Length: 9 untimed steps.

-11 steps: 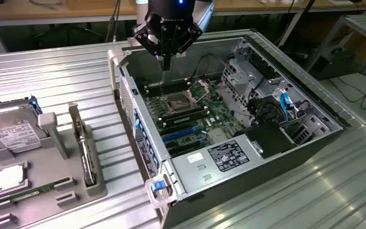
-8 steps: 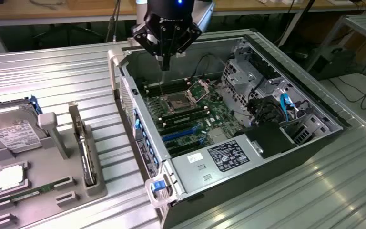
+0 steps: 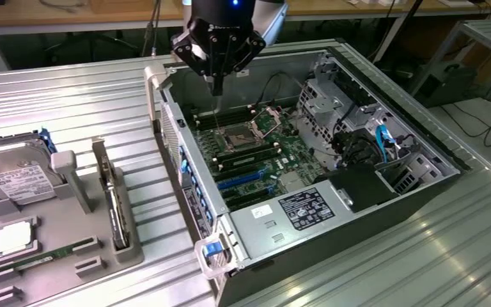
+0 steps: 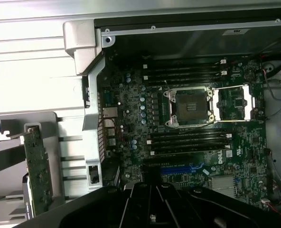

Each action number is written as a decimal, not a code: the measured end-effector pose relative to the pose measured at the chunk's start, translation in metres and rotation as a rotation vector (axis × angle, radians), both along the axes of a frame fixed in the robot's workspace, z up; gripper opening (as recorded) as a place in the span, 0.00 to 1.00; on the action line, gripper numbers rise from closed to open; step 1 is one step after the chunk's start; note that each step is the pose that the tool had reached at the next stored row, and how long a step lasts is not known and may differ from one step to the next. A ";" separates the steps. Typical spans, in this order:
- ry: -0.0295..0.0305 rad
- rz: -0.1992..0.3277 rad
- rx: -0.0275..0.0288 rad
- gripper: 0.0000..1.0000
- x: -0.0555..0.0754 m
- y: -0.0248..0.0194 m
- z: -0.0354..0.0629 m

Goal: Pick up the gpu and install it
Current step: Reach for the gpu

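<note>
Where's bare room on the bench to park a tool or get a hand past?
Two bare patches of ribbed table: one beyond the parts holder, at the exterior view's left of the case; one along its dark wall, at the exterior view's lower right. Crowded: the holder, loaded with hard drive and gpu, and the narrow strip between holder and case.

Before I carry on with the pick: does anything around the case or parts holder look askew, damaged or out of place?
Nothing stands out. The gpu stands on edge in the parts holder, the case lies open, and the shut gripper hangs above the motherboard.
</note>
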State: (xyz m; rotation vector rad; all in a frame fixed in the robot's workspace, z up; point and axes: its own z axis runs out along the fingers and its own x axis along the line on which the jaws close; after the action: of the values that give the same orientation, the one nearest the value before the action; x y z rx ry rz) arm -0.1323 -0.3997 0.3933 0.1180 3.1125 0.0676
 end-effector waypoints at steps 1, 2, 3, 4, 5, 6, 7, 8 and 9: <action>0.0000 0.000 0.0000 0.11 -0.001 -0.0002 0.0000; 0.0000 0.000 0.0000 0.11 -0.003 -0.0003 0.0000; 0.0000 0.000 0.0000 0.11 -0.004 -0.0005 0.0000; 0.0001 0.000 0.0000 0.11 -0.006 -0.0007 0.0000; 0.0000 0.000 0.0000 0.11 -0.007 -0.0009 0.0000; 0.0000 0.000 0.0000 0.11 -0.009 -0.0011 0.0000; 0.0000 0.000 0.0000 0.11 -0.010 -0.0013 0.0000; 0.0000 0.000 0.0000 0.11 -0.012 -0.0014 0.0000; 0.0000 0.000 0.0000 0.11 -0.013 -0.0016 0.0000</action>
State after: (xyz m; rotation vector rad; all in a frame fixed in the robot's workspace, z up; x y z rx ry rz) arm -0.1453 -0.4013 0.3933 0.1180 3.1125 0.0676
